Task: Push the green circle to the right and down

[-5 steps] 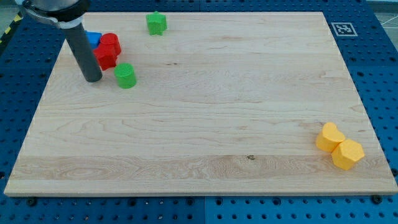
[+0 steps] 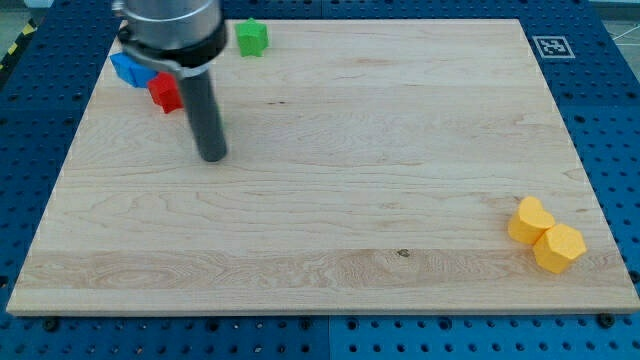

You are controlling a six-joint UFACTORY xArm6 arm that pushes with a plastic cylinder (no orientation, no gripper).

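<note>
My dark rod stands upright at the upper left of the wooden board (image 2: 330, 200), with my tip (image 2: 212, 158) on the wood. The green circle does not show; the rod covers the spot where it lay. A red block (image 2: 164, 92) sits just left of the rod, and a blue block (image 2: 129, 68) lies up and left of the red one. A green star-shaped block (image 2: 252, 37) is near the board's top edge, up and right of the rod.
Two yellow blocks touch each other near the board's lower right corner: a heart-like one (image 2: 529, 220) and a hexagon (image 2: 559, 248). A black-and-white marker tag (image 2: 550, 46) is at the top right corner. Blue pegboard surrounds the board.
My rod has moved to the right and a little down, onto the place where the green circle was. The circle is now hidden, and only one red block shows.
</note>
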